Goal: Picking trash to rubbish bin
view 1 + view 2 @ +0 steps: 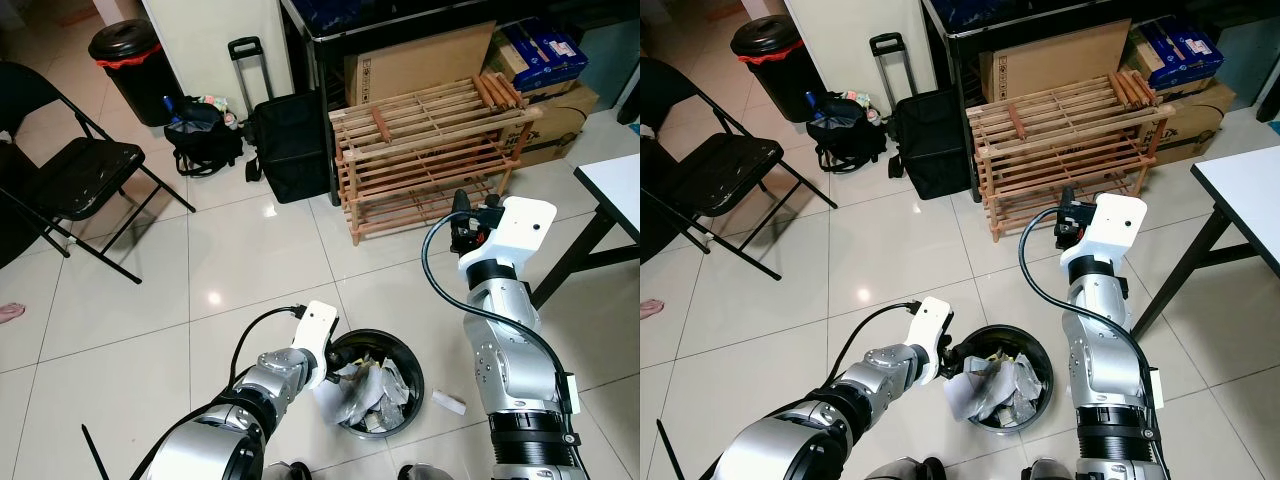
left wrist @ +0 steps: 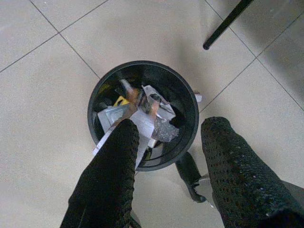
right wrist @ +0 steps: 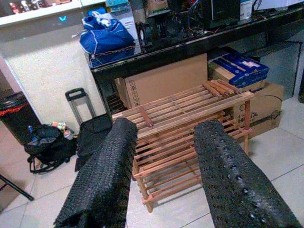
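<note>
The left gripper (image 2: 166,156) hangs just over the near rim of the bin (image 1: 408,365), a small round black one on the tiled floor (image 1: 250,270) between the two arms. Its fingers (image 2: 111,175) stand well apart. A sheet of white paper (image 2: 142,124) lies below the fingers and droops over the rim, half in and half out; whether a finger presses it, or touches it at all, I cannot tell, but with the fingers this wide it is not clamped.

The bin is already filled with crumpled paper, foil-like wrappers (image 1: 380,392) and a scrap of yellow (image 2: 120,100). All of it looks light, soft and springy: it will crush under the pads rather than resist, and thin sheets may slide or cling. The hanging sheet is best taken at its crumpled middle, where folds give bulk, not at a flat edge.

One small white scrap (image 1: 449,402) lies on the floor just beside the bin, on the right arm's side. It looks flat and stiff-ish, so pinching across its short width should suit.

The right gripper (image 3: 164,166) is raised, empty, fingers spread, facing a wooden rack (image 3: 190,118) with cardboard boxes (image 1: 420,62) behind.
</note>
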Controlling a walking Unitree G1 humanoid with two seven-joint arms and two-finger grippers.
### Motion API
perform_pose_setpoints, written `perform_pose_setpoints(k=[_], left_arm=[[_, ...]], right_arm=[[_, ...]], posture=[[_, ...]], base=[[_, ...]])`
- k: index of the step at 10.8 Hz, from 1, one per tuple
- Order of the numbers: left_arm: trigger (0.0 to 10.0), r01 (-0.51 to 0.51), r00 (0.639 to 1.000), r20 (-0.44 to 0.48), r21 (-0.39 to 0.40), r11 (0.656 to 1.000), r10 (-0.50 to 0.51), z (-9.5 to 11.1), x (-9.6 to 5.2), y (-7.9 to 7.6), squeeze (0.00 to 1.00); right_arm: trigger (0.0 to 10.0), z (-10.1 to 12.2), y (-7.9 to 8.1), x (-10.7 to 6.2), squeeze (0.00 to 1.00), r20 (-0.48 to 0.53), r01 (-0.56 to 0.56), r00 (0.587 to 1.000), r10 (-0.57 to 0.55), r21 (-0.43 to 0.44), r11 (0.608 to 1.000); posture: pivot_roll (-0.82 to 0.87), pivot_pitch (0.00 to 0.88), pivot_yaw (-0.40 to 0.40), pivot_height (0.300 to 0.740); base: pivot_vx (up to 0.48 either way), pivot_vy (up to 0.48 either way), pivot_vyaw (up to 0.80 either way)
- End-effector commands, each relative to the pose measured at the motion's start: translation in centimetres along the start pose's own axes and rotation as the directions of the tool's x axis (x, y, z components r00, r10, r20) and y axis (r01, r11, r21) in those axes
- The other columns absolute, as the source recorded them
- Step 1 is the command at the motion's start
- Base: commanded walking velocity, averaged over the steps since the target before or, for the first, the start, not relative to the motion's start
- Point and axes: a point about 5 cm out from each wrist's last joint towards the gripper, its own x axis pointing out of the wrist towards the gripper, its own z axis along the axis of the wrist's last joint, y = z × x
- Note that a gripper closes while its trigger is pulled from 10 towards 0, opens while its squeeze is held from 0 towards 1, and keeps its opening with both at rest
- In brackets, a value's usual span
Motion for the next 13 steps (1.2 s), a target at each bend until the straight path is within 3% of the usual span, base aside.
perform_pose_setpoints(k=[1, 2, 3, 6, 7, 8, 10, 12, 13], left_arm=[[10.0, 0.036, 0.999, 0.038, 0.035, 0.999, -0.037, 1.8, 0.8, -2.4, 0.99], [10.0, 0.004, 0.999, 0.044, 0.041, 0.999, -0.006, 1.9, 0.7, -2.0, 0.00], [10.0, -0.035, 0.998, 0.058, 0.023, 0.999, 0.034, 1.8, 0.6, -1.5, 0.00], [10.0, -0.234, 0.940, 0.246, -0.038, 0.971, 0.236, 3.7, -1.2, 3.2, 0.00], [10.0, -0.314, 0.885, 0.337, -0.078, 0.946, 0.322, 5.1, -2.5, 5.5, 0.00], [10.0, -0.404, 0.790, 0.457, -0.117, 0.908, 0.410, 7.0, -4.4, 7.9, 0.00], [10.0, -0.462, 0.715, 0.540, -0.111, 0.880, 0.444, 8.1, -5.8, 9.0, 0.00], [10.0, -0.564, 0.577, 0.682, -0.066, 0.823, 0.450, 10.0, -7.3, 8.8, 0.00], [10.0, -0.582, 0.514, 0.746, -0.059, 0.811, 0.424, 11.1, -8.1, 8.3, 0.00]], right_arm=[[10.0, 0.0, 0.5, 0.0, 0.00, -0.006, -0.012, 1.000, 0.012, -0.004, 1.000], [10.0, 0.0, 0.5, 0.0, 0.00, -0.008, -0.014, 1.000, 0.014, -0.003, 1.000], [10.0, 0.0, 0.6, 0.0, 0.00, -0.008, -0.015, 1.000, 0.015, -0.002, 1.000], [10.0, 0.0, 0.7, 0.7, 0.00, -0.009, -0.017, 1.000, 0.017, 0.000, 1.000], [10.0, -0.1, 0.7, 1.1, 0.00, -0.013, -0.019, 1.000, 0.019, -0.001, 1.000], [10.0, -0.2, 0.8, 1.6, 0.00, -0.021, -0.025, 0.999, 0.025, 0.001, 1.000], [10.0, -0.5, 1.5, 2.1, 0.00, -0.032, -0.053, 0.998, 0.053, -0.002, 0.999], [10.0, -0.3, 2.1, 2.6, 0.00, -0.009, -0.079, 0.997, 0.079, 0.020, 0.997], [10.0, -0.3, 2.2, 2.6, 0.00, -0.002, -0.079, 0.997, 0.079, 0.026, 0.997]], posture=[[-0.15, 0.127, 0.152, 0.740], [-0.15, 0.124, 0.152, 0.740], [-0.14, 0.120, 0.153, 0.740], [-0.11, 0.078, 0.145, 0.740], [-0.10, 0.057, 0.139, 0.740], [-0.06, 0.021, 0.123, 0.740], [-0.03, 0.000, 0.110, 0.740], [-0.03, 0.000, 0.114, 0.740], [-0.03, 0.000, 0.118, 0.740]], base=[[0.000, 0.000, 0.00], [0.000, 0.000, 0.00], [0.000, 0.000, 0.00], [0.000, 0.000, 0.00], [0.000, 0.000, 0.00], [0.000, 0.000, 0.00], [0.000, 0.000, 0.00], [0.000, 0.000, 0.00], [0.000, 0.000, 0.00]])
